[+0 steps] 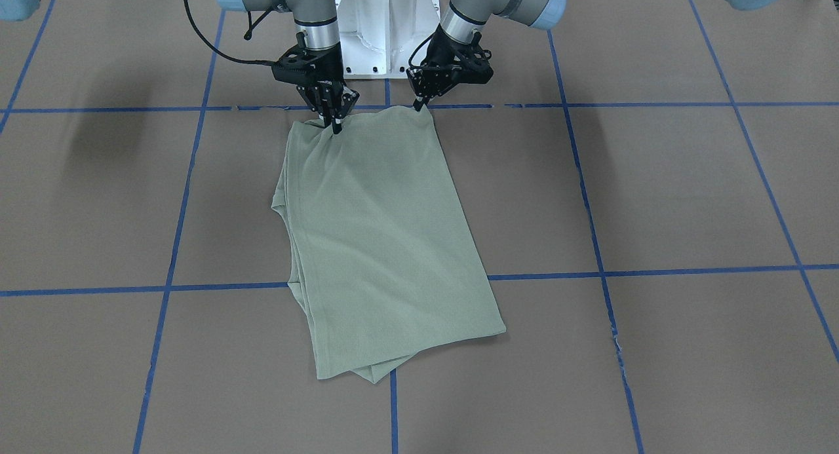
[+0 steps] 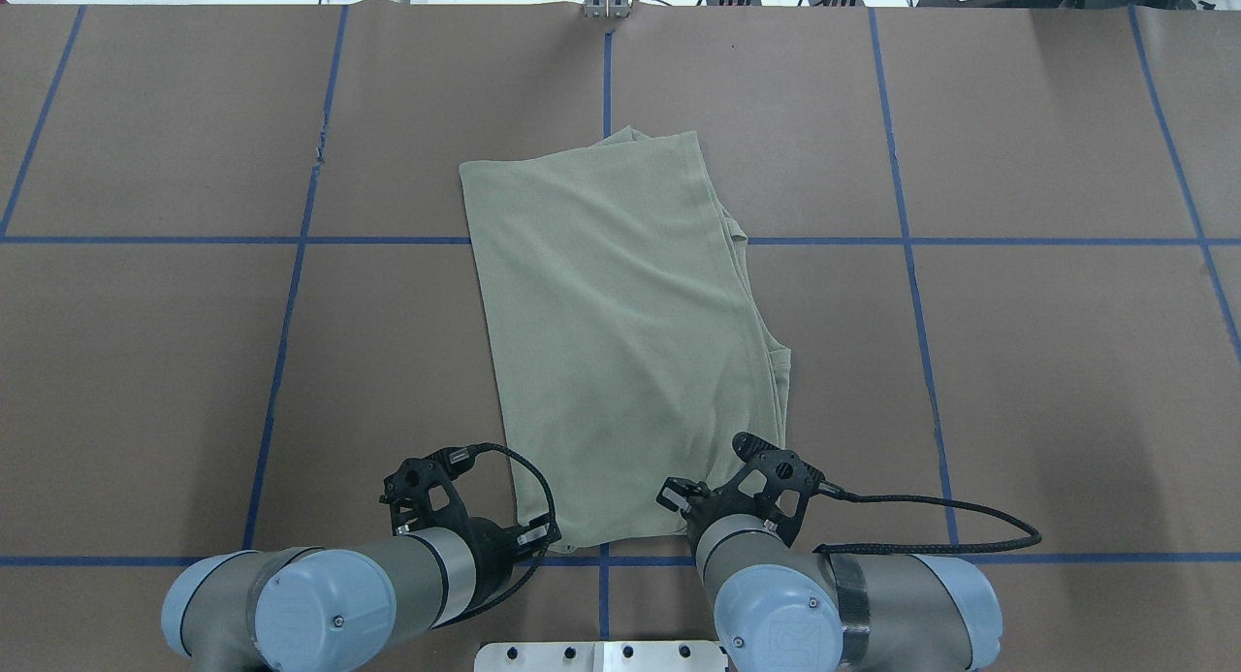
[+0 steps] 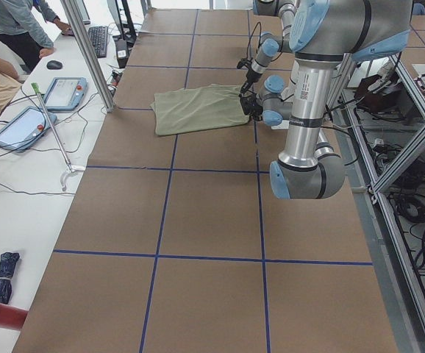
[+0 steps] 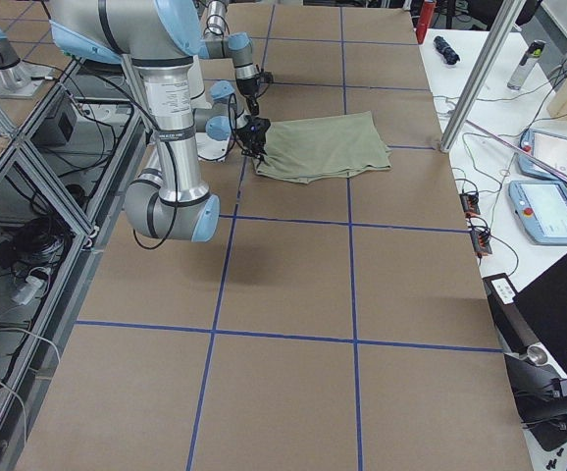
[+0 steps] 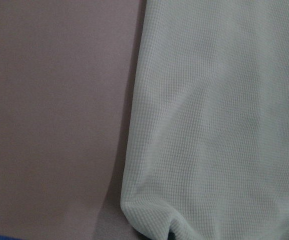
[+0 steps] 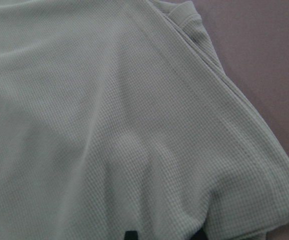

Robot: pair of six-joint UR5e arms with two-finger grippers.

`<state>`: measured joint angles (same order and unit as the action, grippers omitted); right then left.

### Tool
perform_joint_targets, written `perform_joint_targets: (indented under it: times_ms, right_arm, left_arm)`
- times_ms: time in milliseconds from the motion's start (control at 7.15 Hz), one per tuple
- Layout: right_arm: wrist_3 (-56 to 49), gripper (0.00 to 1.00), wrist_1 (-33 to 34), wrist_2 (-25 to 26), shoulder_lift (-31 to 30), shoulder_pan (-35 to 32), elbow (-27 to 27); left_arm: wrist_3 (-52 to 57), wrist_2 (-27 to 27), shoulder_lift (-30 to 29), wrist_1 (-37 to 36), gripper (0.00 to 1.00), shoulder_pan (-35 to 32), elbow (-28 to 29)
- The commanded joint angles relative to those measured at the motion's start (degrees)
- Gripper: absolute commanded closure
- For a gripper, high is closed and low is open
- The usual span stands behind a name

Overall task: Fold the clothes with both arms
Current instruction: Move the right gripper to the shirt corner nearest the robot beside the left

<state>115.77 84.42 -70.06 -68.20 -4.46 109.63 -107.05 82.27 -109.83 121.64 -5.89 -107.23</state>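
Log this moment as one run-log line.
shirt: sage-green, folded narrow, lying on brown table | left pincer: shut on shirt's robot-side corner | right pincer: closing on other robot-side corner, fabric bunched

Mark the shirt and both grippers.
shirt [image 1: 387, 244], front-facing view, middle of the folded fabric.
left gripper [image 1: 418, 104], front-facing view, between its fingertips, shirt corner.
right gripper [image 1: 335, 122], front-facing view, between its fingertips, bunched edge.

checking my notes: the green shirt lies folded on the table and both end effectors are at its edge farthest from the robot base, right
Wrong edge. The left end effector and the right end effector are at the edge of the shirt nearest the robot base, as the exterior front-facing view shows. The rest holds.
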Motion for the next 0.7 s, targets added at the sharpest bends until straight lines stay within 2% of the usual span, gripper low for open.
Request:
perform_joint_targets:
  times_ms: [0, 280, 559]
  right_arm:
    - [2.0, 1.0, 0.0, 0.1, 0.7, -0.2, 0.1]
    - [1.4, 1.0, 2.2, -0.3, 0.5, -1.3, 1.6]
    - [1.4, 1.0, 8.5, -0.3, 1.1, -1.3, 6.7]
  left_arm:
    - [0.0, 0.0, 0.0, 0.0, 1.0, 0.0, -0.1]
    - [0.0, 0.0, 0.0, 0.0, 1.0, -0.1, -0.1]
    - [1.6, 0.7, 0.0, -0.4, 1.0, -0.8, -2.4]
